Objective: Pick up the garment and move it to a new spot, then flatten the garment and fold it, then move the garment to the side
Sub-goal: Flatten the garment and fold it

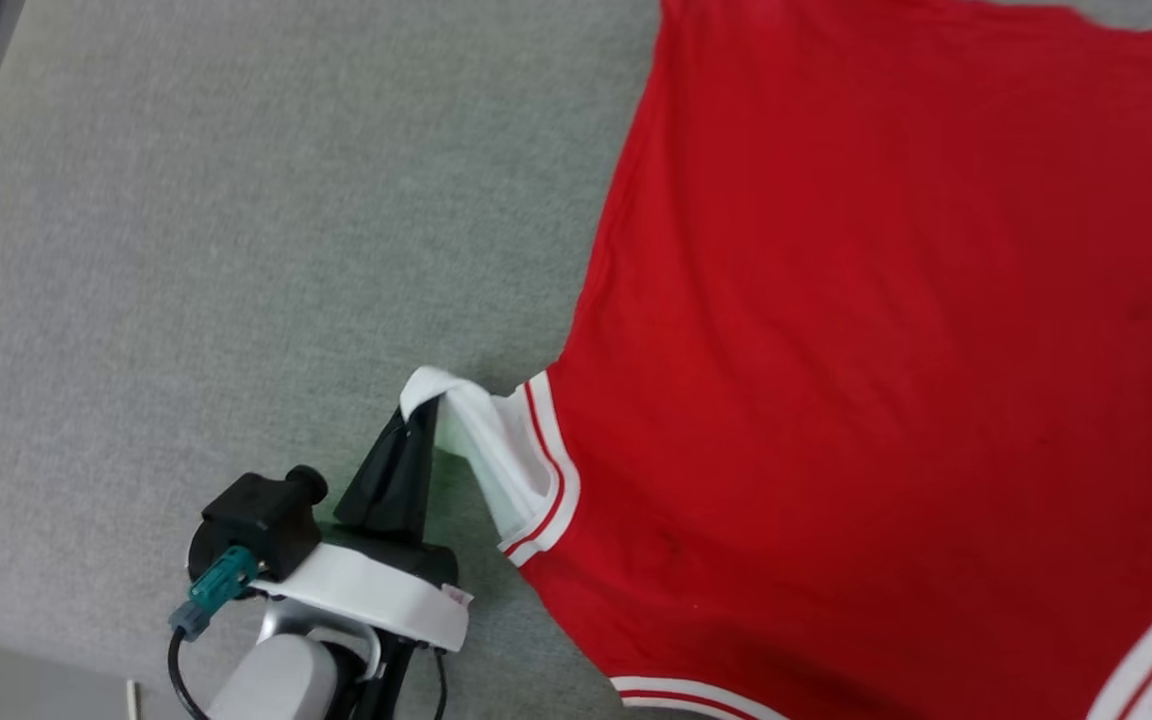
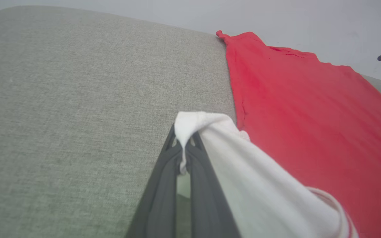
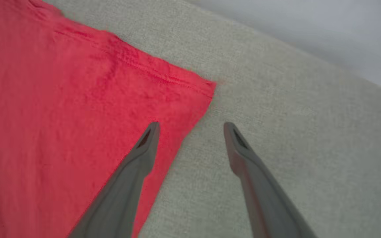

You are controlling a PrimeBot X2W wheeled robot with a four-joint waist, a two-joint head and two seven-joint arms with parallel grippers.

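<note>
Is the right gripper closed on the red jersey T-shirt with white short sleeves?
No: the right gripper has its two dark fingers wide apart, empty, by a corner of the red jersey T-shirt.

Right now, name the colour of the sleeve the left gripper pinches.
White; the sleeve shows best in left wrist view.

Light is bright, soft and even in all three views, and shadows are faint. In the head view a weak, green-tinted shadow lies on the grey surface (image 1: pixel 186 250) at 4 o'clock of the left gripper (image 1: pixel 416 420). The left wrist view is sharp on the weave, but its fingers (image 2: pixel 162 198) at 6 o'clock are blurred and the far edge bows at 12 o'clock. The right wrist view is soft throughout, and the garment (image 3: pixel 45 115) looks washed-out pinkish red.
</note>
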